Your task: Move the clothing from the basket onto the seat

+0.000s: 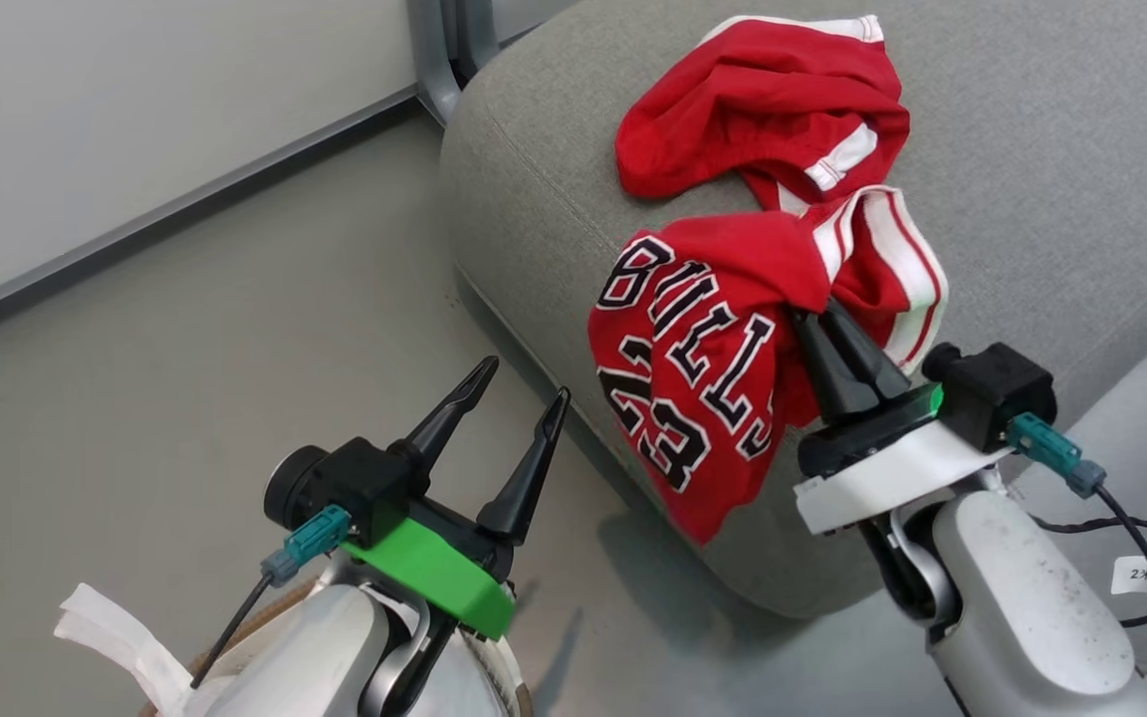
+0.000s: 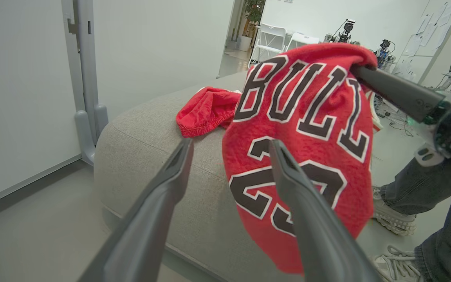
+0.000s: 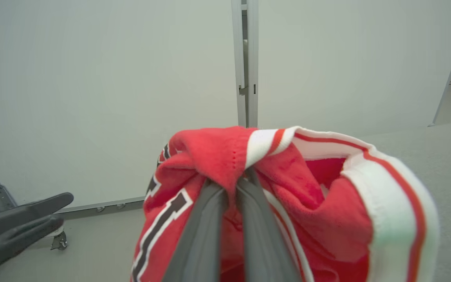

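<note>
While the jersey [image 1: 693, 378] hung from my grip at the front edge of the seat [image 1: 1032, 149], its lettering faced outward and most of the cloth draped down toward 6 o'clock. It was not yet laid on the cushion.

The shorts [image 1: 763, 110] lay bunched on the seat at 12 o'clock of the jersey.

My right gripper [image 1: 817, 319] was pinched tight on a fold beside the striped trim, presumably to carry the jersey further in.

My left gripper [image 1: 526, 378], at 8 o'clock, stood spread and empty above the floor between the basket [image 1: 253, 617] and the seat.

Judgement: releasing here risks slide-off.
</note>
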### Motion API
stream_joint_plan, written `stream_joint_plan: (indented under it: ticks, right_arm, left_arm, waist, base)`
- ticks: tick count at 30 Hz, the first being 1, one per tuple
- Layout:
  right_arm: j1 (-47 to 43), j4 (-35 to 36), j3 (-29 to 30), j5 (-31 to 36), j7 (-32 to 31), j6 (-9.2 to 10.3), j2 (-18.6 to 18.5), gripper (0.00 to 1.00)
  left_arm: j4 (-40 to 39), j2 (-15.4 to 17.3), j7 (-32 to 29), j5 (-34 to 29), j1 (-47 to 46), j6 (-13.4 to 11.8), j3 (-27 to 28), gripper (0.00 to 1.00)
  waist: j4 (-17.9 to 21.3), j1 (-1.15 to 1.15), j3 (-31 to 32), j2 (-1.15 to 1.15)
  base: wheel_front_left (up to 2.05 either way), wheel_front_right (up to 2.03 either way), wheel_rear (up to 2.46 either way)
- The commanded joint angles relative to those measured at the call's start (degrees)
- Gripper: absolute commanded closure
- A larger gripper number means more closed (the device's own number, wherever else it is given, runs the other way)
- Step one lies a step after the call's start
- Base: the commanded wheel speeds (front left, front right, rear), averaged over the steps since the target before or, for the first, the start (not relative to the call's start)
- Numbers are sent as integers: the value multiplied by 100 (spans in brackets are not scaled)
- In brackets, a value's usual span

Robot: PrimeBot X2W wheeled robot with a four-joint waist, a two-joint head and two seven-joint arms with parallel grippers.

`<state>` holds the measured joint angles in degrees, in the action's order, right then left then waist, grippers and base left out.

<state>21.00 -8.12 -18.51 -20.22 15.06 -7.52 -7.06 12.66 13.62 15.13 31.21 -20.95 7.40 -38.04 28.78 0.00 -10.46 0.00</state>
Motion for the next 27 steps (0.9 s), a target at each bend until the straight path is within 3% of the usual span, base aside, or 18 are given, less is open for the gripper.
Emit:
stream_joint_plan:
  ticks: [1, 12, 19, 24, 27]
  right_arm:
    - [190, 43, 155, 128, 17, 6, -66, 100]
    - [1914, -486, 1552, 1139, 16, 6, -925, 100]
    - [3154, -1374, 2299, 1827, -70, 7, -1343, 100]
    - [3676, -1963, 2773, 2289, -331, 8, -1671, 100]
    - [3721, -2266, 3102, 2553, -433, 7, -1654, 100]
  left_arm:
    - [11, 118, 0, -24, -77, 15, 27, 0]
    - [-125, 602, 0, -59, -323, 15, -87, 0]
    - [-302, 955, 1, -30, -461, 15, -175, 0]
    - [-418, 984, 1, 35, -646, 15, -245, 0]
    - [-432, 1003, 0, 71, -703, 15, -153, 0]
  waist:
    - [216, 0, -386, 0]
    - [-310, 0, -1310, 0]
    - [-803, 0, -1880, 0]
    - [-1288, 0, -2207, 0]
    - [-1474, 0, -2336, 0]
  base:
    - [0, 0, 0]
    - [0, 0, 0]
    - [0, 0, 0]
    - [0, 0, 0]
    - [0, 0, 0]
